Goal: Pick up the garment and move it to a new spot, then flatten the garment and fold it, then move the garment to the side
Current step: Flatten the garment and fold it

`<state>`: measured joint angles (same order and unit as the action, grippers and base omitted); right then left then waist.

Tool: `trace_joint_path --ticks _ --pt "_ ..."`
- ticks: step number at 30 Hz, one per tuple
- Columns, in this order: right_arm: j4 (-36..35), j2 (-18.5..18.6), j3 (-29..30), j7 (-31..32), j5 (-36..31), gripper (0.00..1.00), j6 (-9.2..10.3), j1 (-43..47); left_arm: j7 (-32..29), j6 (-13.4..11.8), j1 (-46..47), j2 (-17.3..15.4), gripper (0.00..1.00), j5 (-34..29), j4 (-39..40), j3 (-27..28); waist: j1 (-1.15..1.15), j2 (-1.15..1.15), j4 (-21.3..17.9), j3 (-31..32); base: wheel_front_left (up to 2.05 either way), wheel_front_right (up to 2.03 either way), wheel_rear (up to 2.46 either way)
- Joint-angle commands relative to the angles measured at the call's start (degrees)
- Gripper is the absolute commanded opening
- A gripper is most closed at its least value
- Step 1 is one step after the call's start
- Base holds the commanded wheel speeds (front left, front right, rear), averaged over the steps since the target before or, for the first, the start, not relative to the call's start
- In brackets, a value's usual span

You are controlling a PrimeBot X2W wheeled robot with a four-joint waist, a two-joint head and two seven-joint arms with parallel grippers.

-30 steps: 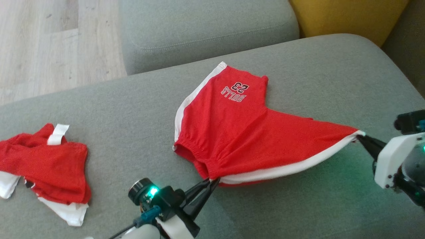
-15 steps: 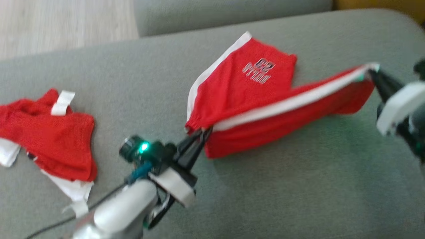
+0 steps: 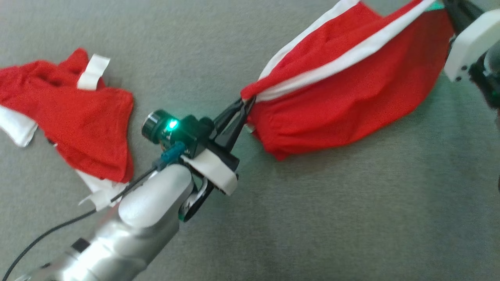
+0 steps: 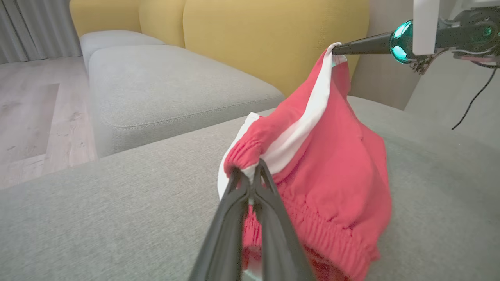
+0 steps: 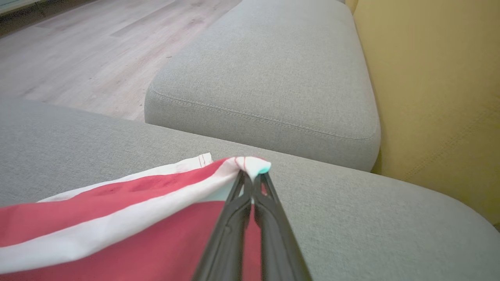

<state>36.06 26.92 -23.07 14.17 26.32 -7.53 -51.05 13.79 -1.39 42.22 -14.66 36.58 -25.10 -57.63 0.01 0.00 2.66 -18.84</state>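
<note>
Shorts (image 3: 343,97) are hanging stretched over the cushion's (image 3: 312,214) right side, with the left gripper (image 3: 244,105) clamping the waistband and the right gripper (image 5: 253,177) pinching a hem corner, and spreading the arms further is risking either thin pinch slipping.

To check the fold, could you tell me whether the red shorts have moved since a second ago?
Yes. Against the red pile, the red shorts have shifted, the corner in the right gripper swinging up the head view.
</note>
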Motion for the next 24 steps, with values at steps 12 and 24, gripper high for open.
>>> trace_joint_path --ticks 12,24 --pt "9.82 -0.40 -6.61 -6.23 -0.55 0.00 0.04 -10.53 1.14 2.04 6.31 3.43 0.00 -2.33 -3.54 3.36 -0.01 0.00 6.04 -6.60 0.00 0.00 0.00" --pt "19.91 -1.30 -8.75 -12.86 -0.11 1.00 0.04 -16.00 1.19 2.09 6.39 5.17 1.00 -4.32 -6.60 5.37 -0.01 0.00 6.88 -7.42 0.00 0.00 0.00"
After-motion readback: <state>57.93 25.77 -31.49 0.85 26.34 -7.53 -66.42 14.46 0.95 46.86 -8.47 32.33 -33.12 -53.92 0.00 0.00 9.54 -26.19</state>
